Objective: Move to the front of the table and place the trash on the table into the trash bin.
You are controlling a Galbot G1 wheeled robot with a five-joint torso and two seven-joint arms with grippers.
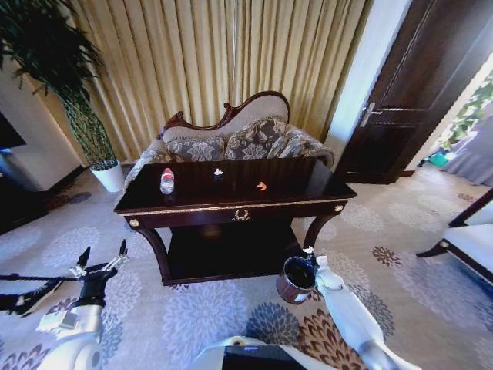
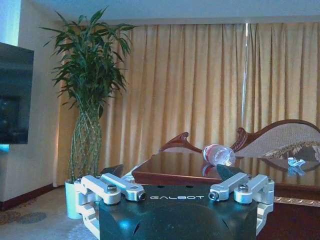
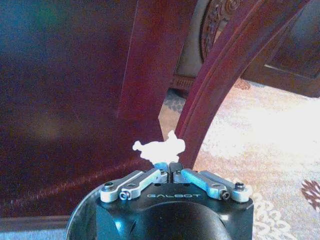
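Observation:
The dark table (image 1: 231,206) holds a clear bottle (image 1: 167,181) near its left end, a white scrap (image 1: 218,172) and an orange scrap (image 1: 262,186). The trash bin (image 1: 296,279) stands on the carpet by the table's front right leg. My right gripper (image 1: 310,251) hovers just over the bin's rim, shut on a white crumpled paper scrap (image 3: 160,147); the gripper (image 3: 169,165) faces the curved table leg (image 3: 220,85). My left gripper (image 1: 100,262) is low at the left, open and empty. From the left wrist, that gripper (image 2: 170,172) faces the bottle (image 2: 218,155) and the white scrap (image 2: 296,162).
A sofa (image 1: 231,139) sits behind the table before gold curtains. A tall plant in a white pot (image 1: 108,176) stands at the back left, a dark door (image 1: 416,92) at the right. A white bench (image 1: 474,239) juts in at the right edge.

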